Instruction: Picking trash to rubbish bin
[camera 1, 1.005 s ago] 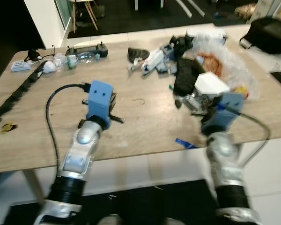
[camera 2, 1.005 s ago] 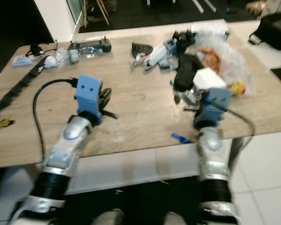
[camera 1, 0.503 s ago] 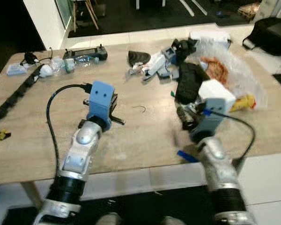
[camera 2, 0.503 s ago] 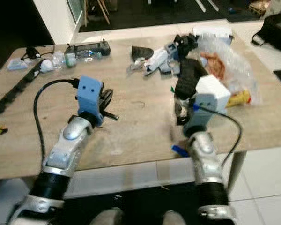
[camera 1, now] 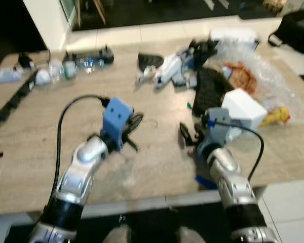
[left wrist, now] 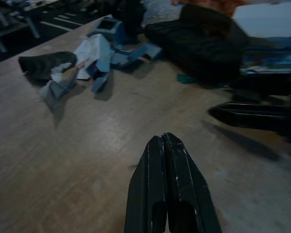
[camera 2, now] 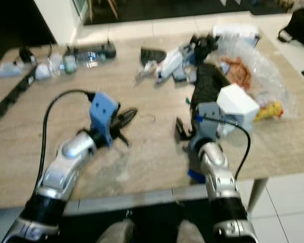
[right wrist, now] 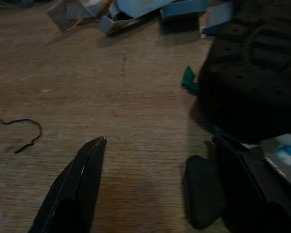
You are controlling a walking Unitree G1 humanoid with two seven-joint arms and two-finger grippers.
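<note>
Trash pile (camera 2: 178,62) lies on desk (camera 2: 152,152) beyond both end effectors. Right end effector (right wrist: 160,160) wide open, empty, near black pouch (right wrist: 254,73). Left end effector (left wrist: 167,160) closed, empty.

Home-like room, cluttered work spot: wooden table (camera 1: 35,152) on pale tiled floor (camera 1: 157,33), chair legs (camera 1: 91,7) beyond. Past pincers: handheld controller (camera 1: 88,55), cables (camera 1: 20,93), torn packaging (camera 1: 172,71), plastic wrap (camera 1: 258,76), black bag (camera 1: 296,30).

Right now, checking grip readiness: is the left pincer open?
No. The left pincer has its two black fingers pressed together above the wooden table.
</note>
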